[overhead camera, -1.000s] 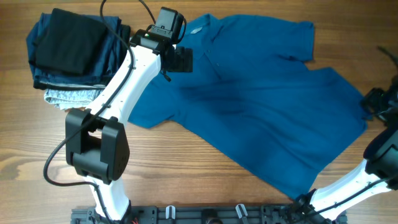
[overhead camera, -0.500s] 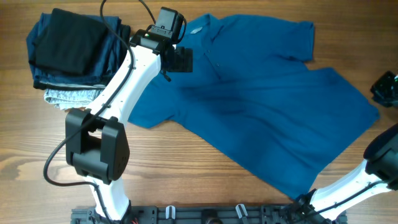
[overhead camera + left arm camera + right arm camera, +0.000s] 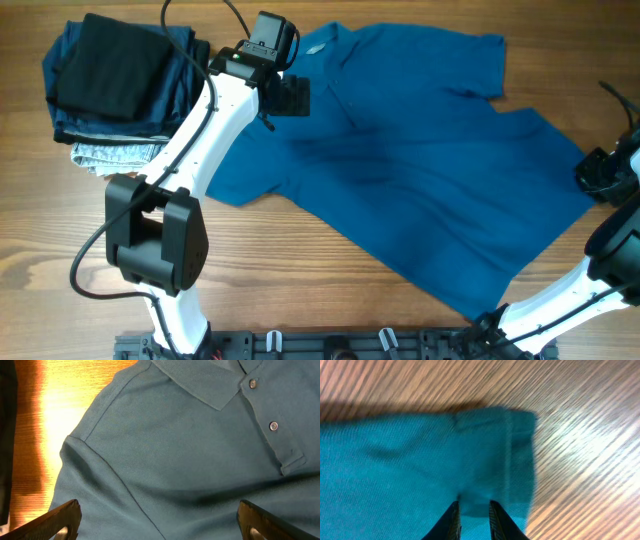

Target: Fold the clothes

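While left pincer (image 3: 159, 520) spread near folded stack (image 3: 110, 75), right pincer (image 3: 473, 517) closing on T-shirt (image 3: 420, 170) hem.

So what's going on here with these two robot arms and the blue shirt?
They are folding a blue shirt spread flat on the wooden table. The right gripper is closing on a corner of the hem. The left gripper hovers open over the collar, holding nothing. No fold is made yet.
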Controlling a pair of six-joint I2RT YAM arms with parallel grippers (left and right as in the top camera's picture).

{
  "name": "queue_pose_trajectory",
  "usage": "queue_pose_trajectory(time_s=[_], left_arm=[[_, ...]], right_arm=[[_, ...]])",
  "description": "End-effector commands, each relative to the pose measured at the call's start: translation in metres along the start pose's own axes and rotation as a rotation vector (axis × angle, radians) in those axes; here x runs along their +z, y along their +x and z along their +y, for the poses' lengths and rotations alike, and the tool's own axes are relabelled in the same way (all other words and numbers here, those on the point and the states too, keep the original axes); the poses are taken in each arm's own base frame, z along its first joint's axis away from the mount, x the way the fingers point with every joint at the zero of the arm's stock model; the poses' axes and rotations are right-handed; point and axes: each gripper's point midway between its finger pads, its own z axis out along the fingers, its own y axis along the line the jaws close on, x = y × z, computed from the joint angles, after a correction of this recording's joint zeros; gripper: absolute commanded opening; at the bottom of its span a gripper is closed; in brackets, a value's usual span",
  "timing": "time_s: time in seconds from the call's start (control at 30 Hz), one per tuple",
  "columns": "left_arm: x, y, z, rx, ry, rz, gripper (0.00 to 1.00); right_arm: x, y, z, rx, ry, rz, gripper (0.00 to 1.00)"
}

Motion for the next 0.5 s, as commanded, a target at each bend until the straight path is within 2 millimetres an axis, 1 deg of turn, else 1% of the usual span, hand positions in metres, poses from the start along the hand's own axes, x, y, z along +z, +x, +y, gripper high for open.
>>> queue_pose_trajectory(time_s=[0.0,0.07,0.13,0.23,0.3,0.37,0.4,0.47], left_arm=[[0.003,0.0,0.0,0.002,-0.004,0.004,1.0],[0.003,0.0,0.0,0.002,-0.004,0.004,1.0],[0.003,0.0,0.0,0.002,-0.004,0.004,1.0],[0.003,0.0,0.0,0.002,-0.004,0.004,1.0],[0.003,0.0,0.0,0.002,-0.004,0.004,1.0],[0.003,0.0,0.0,0.002,-0.004,0.004,1.0],[0.003,0.0,0.0,0.002,-0.004,0.004,1.0],[0.003,0.0,0.0,0.002,-0.004,0.004,1.0]], right_arm=[[-0.001,-0.008,-0.021,0.044,0.094,-0.041,0.19],[0.0,-0.015,-0.024,0.068,0.085,-0.066,0.21],[0.0,-0.019,-0.021,0.078,0.049,-0.077,0.24],[0.0,-0.018,-0.001,0.065,-0.071,-0.063,0.24],[-0.001,-0.019,0.005,0.054,-0.104,-0.061,0.24],[-0.011,-0.022,0.007,0.052,-0.12,-0.048,0.24],[-0.019,-0.026,0.008,0.053,-0.126,-0.051,0.24],[-0.037,-0.032,0.016,0.053,-0.173,-0.048,0.32]])
